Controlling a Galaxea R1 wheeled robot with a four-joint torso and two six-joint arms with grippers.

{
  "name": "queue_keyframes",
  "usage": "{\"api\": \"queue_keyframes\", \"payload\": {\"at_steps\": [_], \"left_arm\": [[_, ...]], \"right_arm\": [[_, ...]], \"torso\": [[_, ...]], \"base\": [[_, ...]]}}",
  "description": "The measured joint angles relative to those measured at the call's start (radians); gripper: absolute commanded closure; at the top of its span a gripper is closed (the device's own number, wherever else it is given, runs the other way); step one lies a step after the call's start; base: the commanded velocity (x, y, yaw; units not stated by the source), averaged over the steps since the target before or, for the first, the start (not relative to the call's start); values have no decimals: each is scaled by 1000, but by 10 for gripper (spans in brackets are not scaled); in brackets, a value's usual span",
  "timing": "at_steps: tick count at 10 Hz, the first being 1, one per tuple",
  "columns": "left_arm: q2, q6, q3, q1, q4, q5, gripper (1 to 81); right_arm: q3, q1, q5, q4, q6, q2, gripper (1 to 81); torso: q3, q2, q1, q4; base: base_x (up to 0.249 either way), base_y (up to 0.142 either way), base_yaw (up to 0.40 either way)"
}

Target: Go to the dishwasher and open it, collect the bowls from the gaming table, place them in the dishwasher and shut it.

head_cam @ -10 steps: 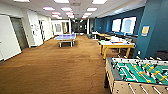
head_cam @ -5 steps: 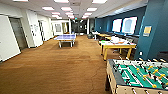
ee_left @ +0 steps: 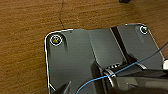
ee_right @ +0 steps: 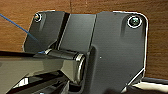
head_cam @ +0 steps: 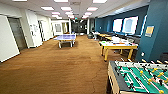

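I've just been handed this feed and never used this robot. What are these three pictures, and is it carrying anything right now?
The wide picture comes from a camera high on a wheeled robot with two arms, looking down a games room with brown carpet. Near right is a table-football table; beyond it stands the gaming table with yellow legs, with small things on top too blurred to name; farther back, a blue table-tennis table. The other two pictures come from cameras on the wrists, looking down at the carpet past the robot's own dark plate. I cannot make out either gripper's fingers there, so whether anything is held is unclear.
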Motion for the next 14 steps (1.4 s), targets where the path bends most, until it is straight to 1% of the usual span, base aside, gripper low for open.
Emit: {"api": "queue_keyframes", "payload": {"at_steps": [9,11,12,13,14], "left_arm": [[3,0,0,-2,0,0,10],[3,0,0,11,0,4,10],[3,0,0,-7,0,2,10],[3,0,1,-21,0,-11,10],[3,0,0,-4,0,-7,10]], "right_arm": [[0,0,0,0,0,0,10],[0,-14,-5,0,0,0,10],[0,2,-2,0,0,0,10],[0,20,16,0,0,0,10],[0,2,11,0,0,0,10]], "torso": [[0,0,0,0],[0,0,-1,0],[-1,1,2,0],[0,0,1,0],[0,-1,-1,0]], "base": [[174,0,0],[163,0,0],[163,0,0],[171,0,0],[171,0,0]]}}
